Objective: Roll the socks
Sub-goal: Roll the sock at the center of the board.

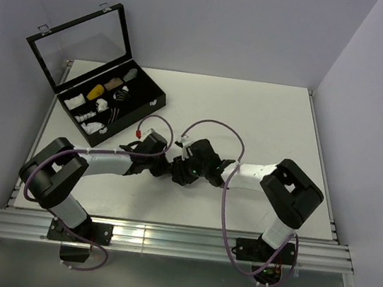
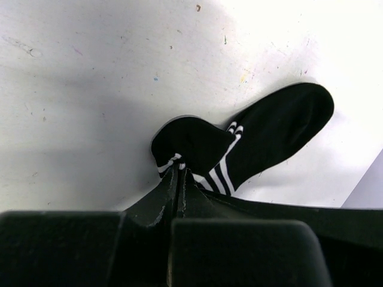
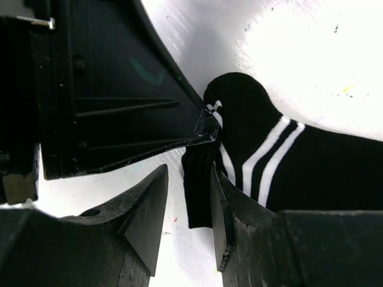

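Observation:
A black sock [image 2: 269, 134] with thin white stripes at the cuff lies on the white table; the cuff end is folded over into a bunch [image 2: 188, 143]. My left gripper [image 2: 178, 172] is shut on the edge of that bunch. In the right wrist view the same sock [image 3: 281, 155] lies to the right, and the left gripper's fingers [image 3: 125, 101] pinch it from the upper left. My right gripper [image 3: 188, 173] is open, with a loose black flap [image 3: 200, 191] hanging between its fingers against the right one. From above, both grippers [image 1: 174, 168] meet mid-table and hide the socks.
A black case [image 1: 111, 107] with its clear lid raised stands at the table's back left and holds several small rolled bundles in white, yellow and tan. The white table [image 1: 266, 118] stretches to the right and back, with rails along its edges.

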You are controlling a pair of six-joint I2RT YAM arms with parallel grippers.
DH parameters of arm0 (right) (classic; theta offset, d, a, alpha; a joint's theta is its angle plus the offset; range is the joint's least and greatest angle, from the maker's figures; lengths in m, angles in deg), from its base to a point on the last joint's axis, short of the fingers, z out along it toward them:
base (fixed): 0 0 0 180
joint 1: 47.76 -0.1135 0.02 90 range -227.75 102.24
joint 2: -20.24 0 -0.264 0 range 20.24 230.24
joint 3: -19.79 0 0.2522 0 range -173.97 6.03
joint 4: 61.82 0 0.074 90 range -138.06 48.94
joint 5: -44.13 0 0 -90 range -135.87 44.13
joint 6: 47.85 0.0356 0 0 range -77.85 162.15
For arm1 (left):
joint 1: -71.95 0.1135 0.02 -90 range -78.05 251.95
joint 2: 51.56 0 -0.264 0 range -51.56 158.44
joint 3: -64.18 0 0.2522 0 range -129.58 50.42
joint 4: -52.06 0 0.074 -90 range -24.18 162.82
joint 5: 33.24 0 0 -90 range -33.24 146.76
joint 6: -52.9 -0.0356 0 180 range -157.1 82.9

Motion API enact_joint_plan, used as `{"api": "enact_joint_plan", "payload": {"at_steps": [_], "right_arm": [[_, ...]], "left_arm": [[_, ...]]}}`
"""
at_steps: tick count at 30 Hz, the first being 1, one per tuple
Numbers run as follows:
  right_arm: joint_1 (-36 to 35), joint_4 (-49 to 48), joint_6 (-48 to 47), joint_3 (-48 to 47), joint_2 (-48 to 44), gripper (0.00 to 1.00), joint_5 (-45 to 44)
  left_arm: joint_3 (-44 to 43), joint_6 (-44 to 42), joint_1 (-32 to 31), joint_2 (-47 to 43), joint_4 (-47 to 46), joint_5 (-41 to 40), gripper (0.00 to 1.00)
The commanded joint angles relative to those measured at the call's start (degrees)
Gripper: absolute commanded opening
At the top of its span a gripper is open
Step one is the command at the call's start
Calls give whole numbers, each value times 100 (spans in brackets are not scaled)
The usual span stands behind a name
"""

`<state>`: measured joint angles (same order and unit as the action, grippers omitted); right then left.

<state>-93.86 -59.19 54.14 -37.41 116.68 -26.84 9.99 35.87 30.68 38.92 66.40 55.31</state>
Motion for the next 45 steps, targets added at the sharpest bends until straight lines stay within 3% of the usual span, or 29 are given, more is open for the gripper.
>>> {"api": "enact_joint_plan", "payload": {"at_steps": [1, 8, 18, 25, 36, 41, 45], "right_arm": [[-249, -3, -232, -6, -179, 42, -714], [-610, 305, -223, -191, 199, 39, -1479], [-672, 516, -188, -244, 410, 0, -1719], [-408, 305, -4, -95, 358, 0, -368], [769, -169, 594, -42, 726, 0, 2032], [1077, -214, 743, -208, 1192, 0, 2658], [1192, -213, 822, -288, 1359, 0, 2931]], "left_arm": [[-71, 59, 58, -4, 215, 92, 0], [-62, 138, 172, -91, 153, 303, 0], [52, 253, 419, -434, 135, 427, 0], [114, 156, 524, -680, 267, 269, 0], [316, 104, 586, -759, 206, 207, 2], [430, -159, 586, -1005, 206, 172, 22], [623, -599, 586, -1357, 57, -127, 56]]}}
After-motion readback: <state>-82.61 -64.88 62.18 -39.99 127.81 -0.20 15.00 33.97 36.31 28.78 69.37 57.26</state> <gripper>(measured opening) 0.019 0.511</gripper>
